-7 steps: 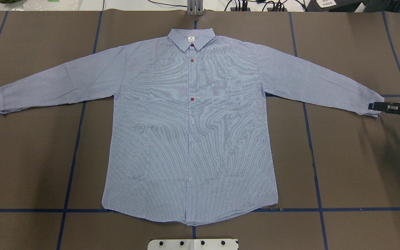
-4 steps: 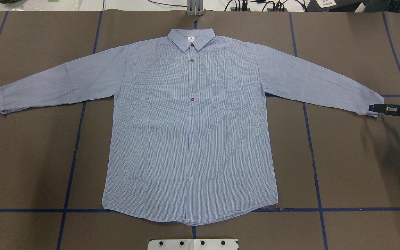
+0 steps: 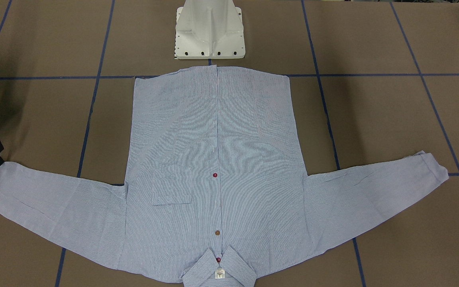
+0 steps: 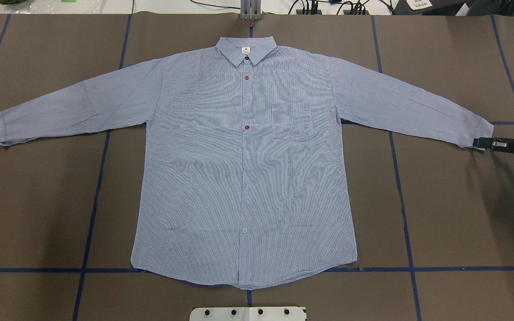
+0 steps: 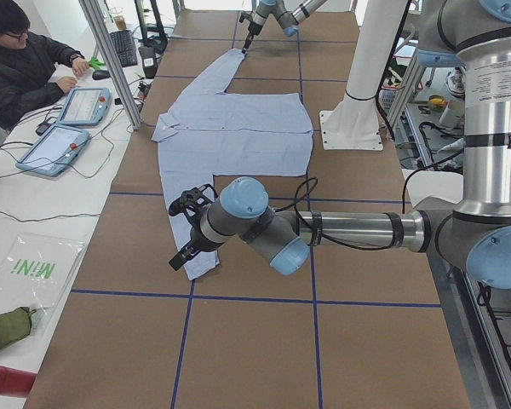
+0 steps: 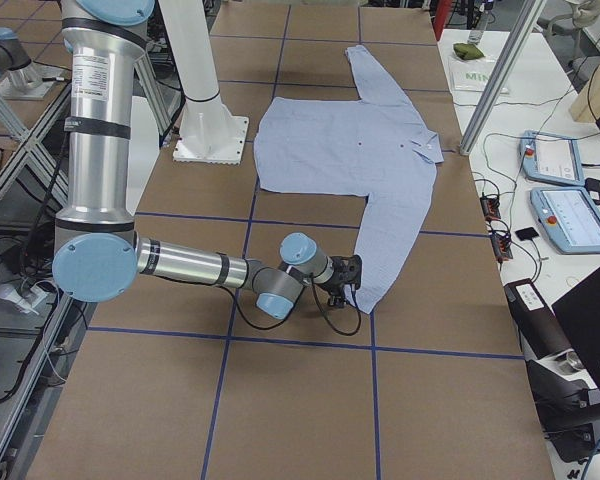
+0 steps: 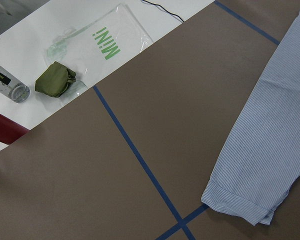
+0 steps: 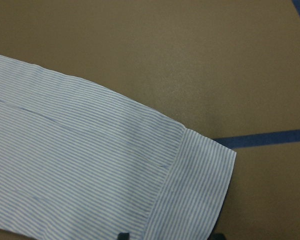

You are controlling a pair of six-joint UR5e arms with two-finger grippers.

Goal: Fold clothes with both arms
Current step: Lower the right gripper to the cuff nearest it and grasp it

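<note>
Now, shirt [image 4: 243, 178]: spread flat and front up across the brown worktop [image 4: 453, 214], both sleeves stretched outward.
Right pincer [image 4: 476, 142]: low at the right cuff [image 8: 200, 190]; seemingly parted, with dark tips either side of the cuff edge in the wrist view and nothing clamped.
Left pincer [image 5: 186, 254]: near the left cuff [image 7: 240, 205], above the worktop; parted or clenched, cannot tell.
Risk: closing on one cloth layer only, likely to let the sleeve slip mid-fold; pulling from one side alone, liable to drag the body askew.
</note>
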